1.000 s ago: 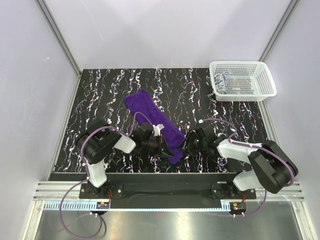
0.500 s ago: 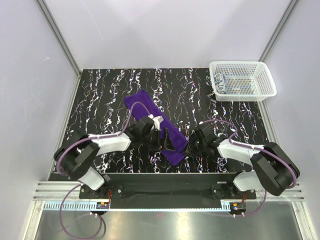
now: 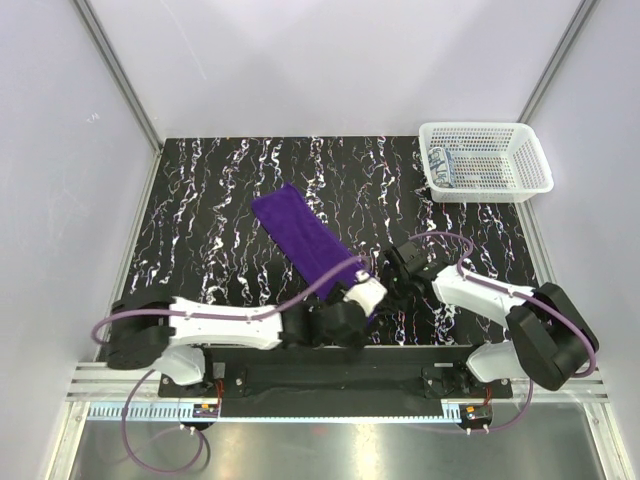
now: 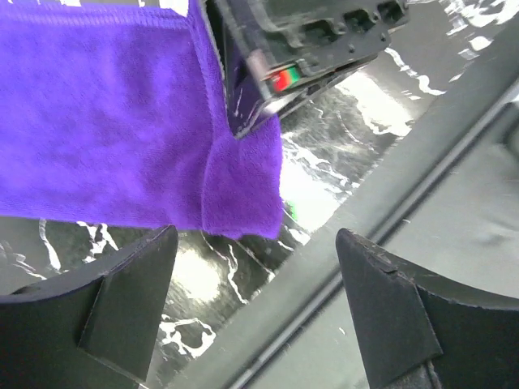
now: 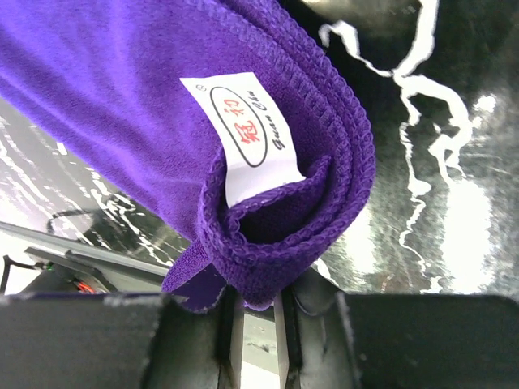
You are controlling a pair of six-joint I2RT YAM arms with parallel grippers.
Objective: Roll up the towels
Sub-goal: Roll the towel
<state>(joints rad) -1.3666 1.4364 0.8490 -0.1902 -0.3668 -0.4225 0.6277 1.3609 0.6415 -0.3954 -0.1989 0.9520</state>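
We're early on this one: the purple towel (image 3: 305, 235) lies stretched out diagonally across the middle of the surface (image 3: 200, 200), almost all of it flat, with only its near corner curled over into a first small fold. The right gripper (image 5: 255, 312) is clamped on that folded corner, while the left gripper (image 4: 255, 243) hangs just beside it with jaws wide apart, holding nothing. The patterned towel (image 3: 445, 165) sits bundled in the basket (image 3: 535, 165), whether properly rolled we can't tell, so by our reckoning at least 1 of 2 rolls remains.
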